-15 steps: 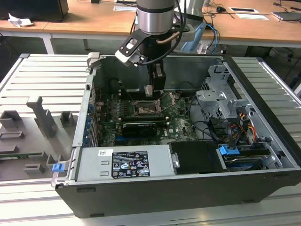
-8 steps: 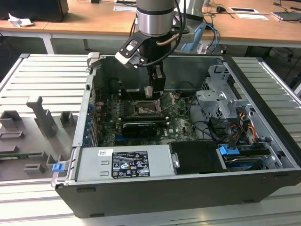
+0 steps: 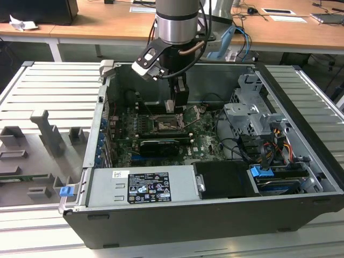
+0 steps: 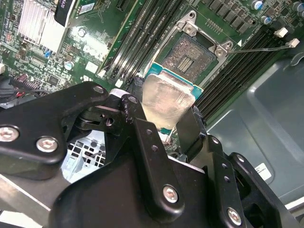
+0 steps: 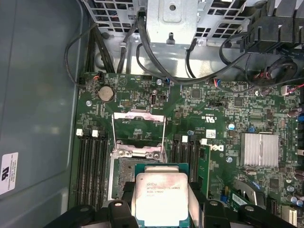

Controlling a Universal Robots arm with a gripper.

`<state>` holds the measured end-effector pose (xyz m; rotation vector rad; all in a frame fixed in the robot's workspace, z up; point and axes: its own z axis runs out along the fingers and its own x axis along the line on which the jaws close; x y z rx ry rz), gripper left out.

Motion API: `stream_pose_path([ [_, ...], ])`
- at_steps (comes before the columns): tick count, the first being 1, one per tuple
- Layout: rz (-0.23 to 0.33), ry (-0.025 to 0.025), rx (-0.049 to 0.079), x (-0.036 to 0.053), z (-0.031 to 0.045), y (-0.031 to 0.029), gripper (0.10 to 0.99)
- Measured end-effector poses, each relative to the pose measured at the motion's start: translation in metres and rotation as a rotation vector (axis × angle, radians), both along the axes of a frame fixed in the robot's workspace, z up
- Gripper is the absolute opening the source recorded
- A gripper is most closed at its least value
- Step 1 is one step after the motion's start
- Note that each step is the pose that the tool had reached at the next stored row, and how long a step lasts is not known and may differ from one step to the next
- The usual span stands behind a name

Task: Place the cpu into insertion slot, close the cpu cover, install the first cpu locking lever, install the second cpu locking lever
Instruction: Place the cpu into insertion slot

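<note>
In the centre of the exterior view, my gripper (image 3: pixel 180 103) reaches down into an open computer case (image 3: pixel 161 220). It is clenched on the cpu (image 5: pixel 161 199), gripping two opposite edges. The chip hangs just over one edge of the insertion slot (image 4: pixel 192 54). The cpu cover (image 5: pixel 135 115) stands swung open beside the slot.

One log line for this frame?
tool: shut on chip | chip: held over socket, not seated | cover: open

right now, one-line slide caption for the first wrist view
Tool holding the cpu over the open insertion slot, cpu cover raised.
</note>
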<state>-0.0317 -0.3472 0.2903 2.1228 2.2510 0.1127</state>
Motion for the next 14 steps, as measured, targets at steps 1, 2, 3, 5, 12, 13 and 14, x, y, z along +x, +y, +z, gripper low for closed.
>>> stream_pose_path([
  [1, 0.0, 0.0, 0.0, 0.0, -0.0002, 0.0, 0.525],
  [2, 0.0, 0.0, 0.0, 0.0, -0.0005, 0.0, 0.525],
  [3, 0.0, 0.0, 0.0, 0.0, -0.0007, 0.0, 0.525],
  [5, 0.0, -0.0001, 0.0, 0.0, -0.0013, 0.0, 0.525],
  [12, 0.0, 0.0, 0.0, 0.0, -0.0038, 0.0, 0.525],
  [13, 0.0, 0.0, 0.0, 0.0, -0.0041, 0.0, 0.525],
  [14, 0.0, 0.0, 0.0, 0.0, -0.0044, 0.0, 0.525],
])
